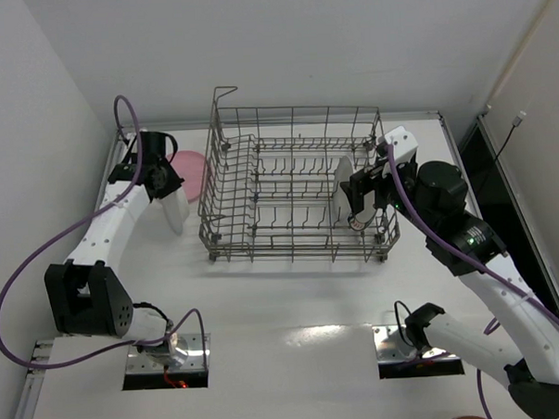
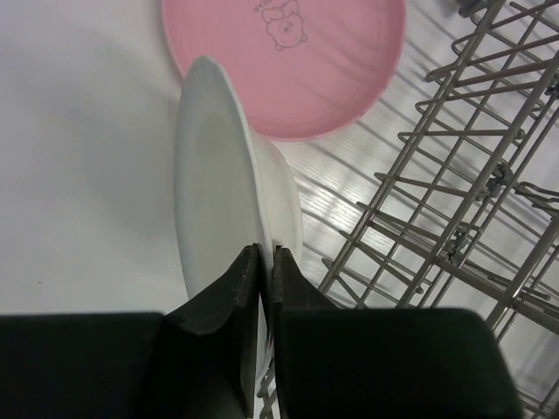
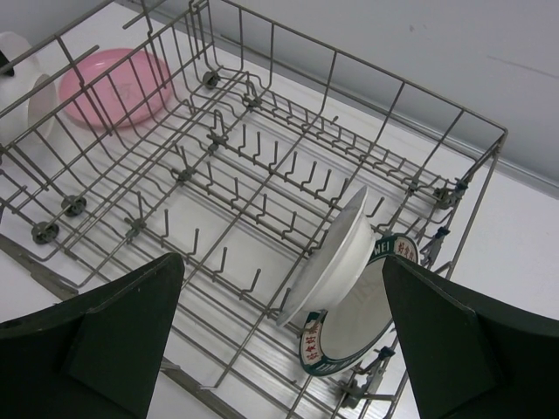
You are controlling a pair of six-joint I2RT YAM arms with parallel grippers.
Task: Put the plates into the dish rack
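**A:** Where is the white plate [image 2: 218, 175] found relative to the left claw [image 2: 266, 253]?

**B:** It is gripped by the rim. The left claw is clamped on its upper edge, and the plate is held on edge, hanging down from between the fingers. It is held just left of the dish rack [image 1: 290, 249], outside the wires. The pink plate [image 2: 297, 70] is seen flat on the worktop [image 1: 293, 311] beyond it.

**A:** And the right claw [image 3: 281, 260]?

**B:** Its fingers are spread wide apart, with nothing between them. It is poised over the right end of the rack. Below it, a second white plate [image 3: 336, 257] is propped upright among the tines. A teal-rimmed plate [image 3: 362, 314] is leaned right behind it, the two touching or nearly so.

**A:** Can any writing be read?

**B:** White lettering is printed around the teal rim, and "MEI" can be made out near the top. The rest is too small to be read. A small cartoon animal is printed on the pink plate, with a line of tiny script above it that cannot be read.
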